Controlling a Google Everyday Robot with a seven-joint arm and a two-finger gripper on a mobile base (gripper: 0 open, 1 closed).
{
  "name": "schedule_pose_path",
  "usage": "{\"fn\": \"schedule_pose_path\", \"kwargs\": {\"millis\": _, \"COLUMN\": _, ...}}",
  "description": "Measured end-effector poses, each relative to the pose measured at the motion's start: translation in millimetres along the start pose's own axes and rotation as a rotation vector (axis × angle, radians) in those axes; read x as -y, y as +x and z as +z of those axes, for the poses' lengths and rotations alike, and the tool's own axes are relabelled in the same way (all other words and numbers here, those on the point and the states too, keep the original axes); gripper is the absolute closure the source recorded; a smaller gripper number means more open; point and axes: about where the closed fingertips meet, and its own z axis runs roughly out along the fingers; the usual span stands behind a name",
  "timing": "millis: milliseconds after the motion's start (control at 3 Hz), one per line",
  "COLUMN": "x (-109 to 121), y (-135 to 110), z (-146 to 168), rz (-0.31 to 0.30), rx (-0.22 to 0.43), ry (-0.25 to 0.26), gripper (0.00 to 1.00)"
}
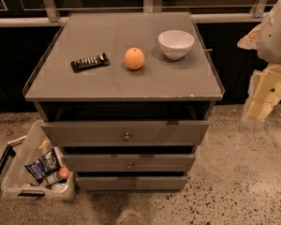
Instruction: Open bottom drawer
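Pincer (261, 108) at right edge, bottom drawer (131, 183) well apart, lower left

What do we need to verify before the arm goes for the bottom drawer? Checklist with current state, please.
1. Target: bottom drawer, lowest of three grey fronts, not yet pulled out. ok
2. Handle: its knob is in view with nothing covering it. ok
3. Alignment: the gripper hangs at the right edge, beside the cabinet and well above the knob. not ok
4. Pull path: the plastic bin sits left of the cabinet, not in front. ok
5. Floor: is the round shape in front of the drawers an obstacle? cannot tell
6. Top load: orange and bowl are set back from the front edge. ok
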Motion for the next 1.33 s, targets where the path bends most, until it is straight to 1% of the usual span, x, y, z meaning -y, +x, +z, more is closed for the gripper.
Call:
{"fn": "schedule_pose_path", "kwargs": {"millis": 333, "x": -1.0, "y": -0.7, "z": 0.7, "rz": -0.009, "rx": 0.008, "ry": 0.012, "gripper": 0.00}}
{"fn": "schedule_pose_path", "kwargs": {"millis": 667, "x": -18.5, "y": -1.7, "z": 19.2, "rz": -0.030, "rx": 0.052, "ry": 0.014, "gripper": 0.00}}
{"fn": "schedule_pose_path", "kwargs": {"millis": 1000, "x": -41.1, "y": -1.2, "z": 53.8, "rz": -0.056, "rx": 0.098, "ry": 0.004, "gripper": 0.00}}
{"fn": "schedule_pose_path", "kwargs": {"millis": 1333, "x": -62.2, "y": 1.2, "z": 94.3, "rz": -0.079, "rx": 0.174, "ry": 0.004, "gripper": 0.00}}
